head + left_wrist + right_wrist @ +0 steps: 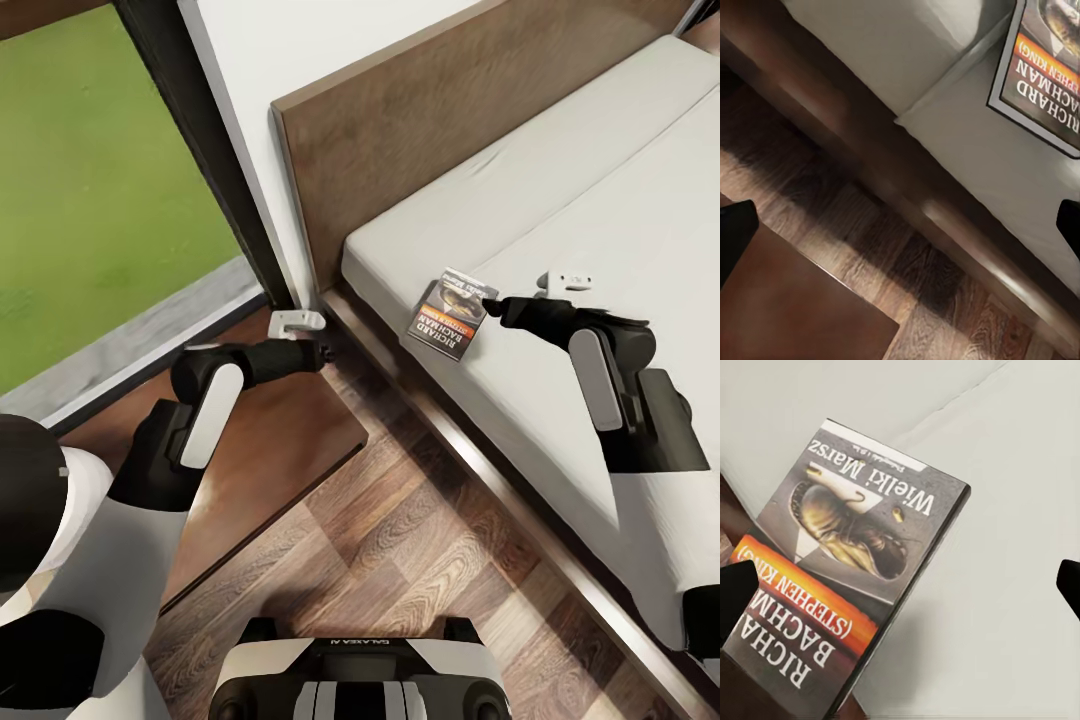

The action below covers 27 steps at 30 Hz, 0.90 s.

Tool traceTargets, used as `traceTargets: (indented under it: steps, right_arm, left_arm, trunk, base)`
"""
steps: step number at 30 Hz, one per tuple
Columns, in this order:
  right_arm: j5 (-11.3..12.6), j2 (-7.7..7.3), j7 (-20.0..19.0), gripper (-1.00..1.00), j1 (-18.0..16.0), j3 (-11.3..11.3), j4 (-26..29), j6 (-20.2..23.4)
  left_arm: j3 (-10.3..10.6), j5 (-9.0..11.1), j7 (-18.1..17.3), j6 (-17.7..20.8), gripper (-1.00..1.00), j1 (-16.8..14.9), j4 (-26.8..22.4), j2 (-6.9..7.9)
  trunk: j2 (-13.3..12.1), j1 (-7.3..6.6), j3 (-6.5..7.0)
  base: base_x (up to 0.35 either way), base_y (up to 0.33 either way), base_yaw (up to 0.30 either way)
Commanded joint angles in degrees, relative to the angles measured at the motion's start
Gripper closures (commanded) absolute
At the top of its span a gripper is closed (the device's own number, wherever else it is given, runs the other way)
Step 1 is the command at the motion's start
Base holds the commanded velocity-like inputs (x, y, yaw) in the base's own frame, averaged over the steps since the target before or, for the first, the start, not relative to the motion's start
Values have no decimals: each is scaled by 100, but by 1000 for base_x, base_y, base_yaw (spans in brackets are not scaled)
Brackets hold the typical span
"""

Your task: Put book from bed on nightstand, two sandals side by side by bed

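Note:
The book (pixel 452 313) lies flat on the off-white mattress (pixel 600 200) near the bed's front edge, its dark cover with the orange band facing up. My right gripper (pixel 490 303) hovers low at the book's far side, open, fingers spread wide around the book (pixel 847 577). Over the nightstand (pixel 290 430), my left gripper (pixel 325 352) is open and holds nothing, close to the bed frame (pixel 480 450). The left wrist view takes in the nightstand top (pixel 795 307), the bed rail (pixel 945 217) and a corner of the book (pixel 1042 67). The two sandals are out of view.
The dark wooden headboard (pixel 400 110) stands against the white wall. A dark-framed window (pixel 90 180) showing grass is left of the nightstand. Wood-plank floor (pixel 400 540) runs between nightstand and bed, with my base (pixel 360 680) below.

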<state>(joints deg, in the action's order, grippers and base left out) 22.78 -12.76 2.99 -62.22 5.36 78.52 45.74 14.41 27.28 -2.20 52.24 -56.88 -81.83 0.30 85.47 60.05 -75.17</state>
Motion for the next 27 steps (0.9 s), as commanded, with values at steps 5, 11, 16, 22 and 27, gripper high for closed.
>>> traceTargets:
  steps: [5, 11, 16, 22, 27]
  right_arm:
    - [41, 1, -1, -100, 260, 48, 54, -111]
    - [42, 2, 4, -100, 325, 52, 66, -298]
    - [50, 2, -14, -100, 495, 41, 67, -337]
    - [42, -9, -8, -100, 670, 27, 100, -346]
    - [35, -8, 0, -100, 682, 40, 109, -346]
  left_arm:
    - [-12, -29, 302, -367, -100, 72, -7, 5]
    - [-26, -29, 389, -427, -100, 80, -7, 40]
    - [20, -29, 394, -398, -100, 81, -26, 108]
    - [30, -37, 401, -366, -100, 82, -122, 125]
    - [27, -38, 397, -369, -100, 87, -134, 172]
  trunk:
    - [2, 0, 6]
    - [2, 0, 52]
    - [2, 0, 98]
    - [2, 0, 151]
    - [2, 0, 195]
  base:
    - [0, 0, 0]
    - [0, 0, -1]
    - [0, 0, -42]
    - [0, 0, -63]
    - [0, 0, -48]
